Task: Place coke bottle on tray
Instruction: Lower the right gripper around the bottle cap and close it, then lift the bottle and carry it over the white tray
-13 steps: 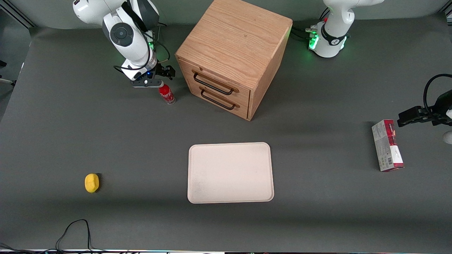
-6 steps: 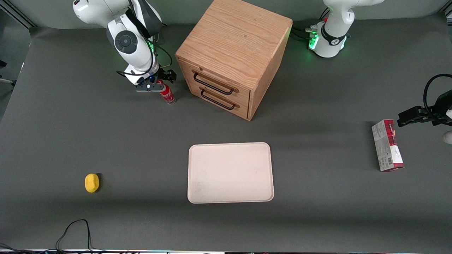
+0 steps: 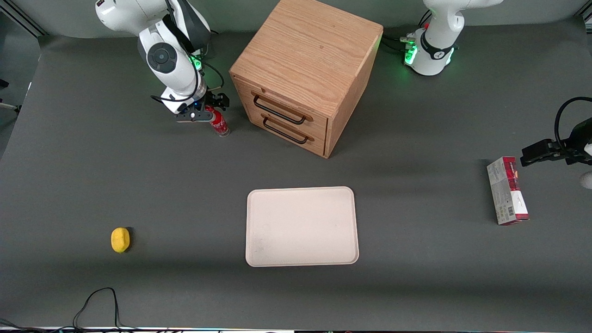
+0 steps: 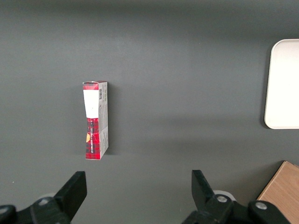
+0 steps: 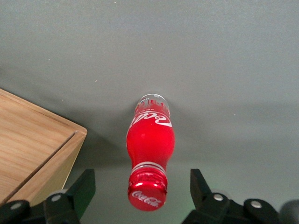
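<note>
Over the last second the gripper (image 5: 142, 186) has come down around the coke bottle (image 5: 150, 140): its cap now sits between the spread fingers (image 5: 84, 186), untouched. The bottle stands on the bench (image 3: 138, 175), well apart from the tray (image 3: 252, 231); closing likely comes next.

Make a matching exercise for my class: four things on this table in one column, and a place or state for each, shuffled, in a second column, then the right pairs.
Things:
1. coke bottle
2. tray
3. carton
4. gripper

Places or states:
A. lying flat toward the parked arm's end of the table
B. open, fingers either side of a red cap
C. bare, nearer the front camera than the cabinet
D. standing upright beside the cabinet

Pairs: 1-D, 2-C, 3-A, 4-B
</note>
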Robot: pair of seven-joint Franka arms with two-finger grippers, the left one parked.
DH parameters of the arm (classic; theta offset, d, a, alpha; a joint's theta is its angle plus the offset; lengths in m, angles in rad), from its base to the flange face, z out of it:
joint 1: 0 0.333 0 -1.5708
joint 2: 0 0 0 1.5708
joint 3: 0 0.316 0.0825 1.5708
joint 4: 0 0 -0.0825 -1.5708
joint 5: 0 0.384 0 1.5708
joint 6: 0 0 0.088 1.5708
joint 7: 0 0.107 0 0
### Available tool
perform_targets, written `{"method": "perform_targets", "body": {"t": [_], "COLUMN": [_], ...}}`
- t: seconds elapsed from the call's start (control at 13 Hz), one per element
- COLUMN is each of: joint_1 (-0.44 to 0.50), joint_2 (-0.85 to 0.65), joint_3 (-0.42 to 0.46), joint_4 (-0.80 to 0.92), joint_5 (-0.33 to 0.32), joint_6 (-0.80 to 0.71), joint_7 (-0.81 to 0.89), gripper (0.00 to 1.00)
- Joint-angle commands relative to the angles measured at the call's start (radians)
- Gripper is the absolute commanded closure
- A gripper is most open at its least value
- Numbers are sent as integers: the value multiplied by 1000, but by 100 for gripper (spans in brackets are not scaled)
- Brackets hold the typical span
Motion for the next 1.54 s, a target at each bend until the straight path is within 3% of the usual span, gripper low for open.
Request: {"method": "perform_targets", "body": {"t": [0.0,0.23,0.38,0.54,0.62,1.08,1.31,1.46], "joint_1": [2,2,2,2,2,1,-18,-18], "joint_2": [-8,-21,-37,-39,-39,-39,7,108], "joint_3": [-7,-8,-10,-11,-11,-37,-82,-114], "joint_4": [3,3,3,3,3,29,204,411], "joint_5": [11,11,11,11,11,8,-51,-56], "joint_6": [-3,-35,-60,-62,-62,-97,-247,-372], "joint_7": [-34,-45,-48,-48,-48,-62,-65,-63], "gripper": [17,32,56,94,100,100,100,100]}}
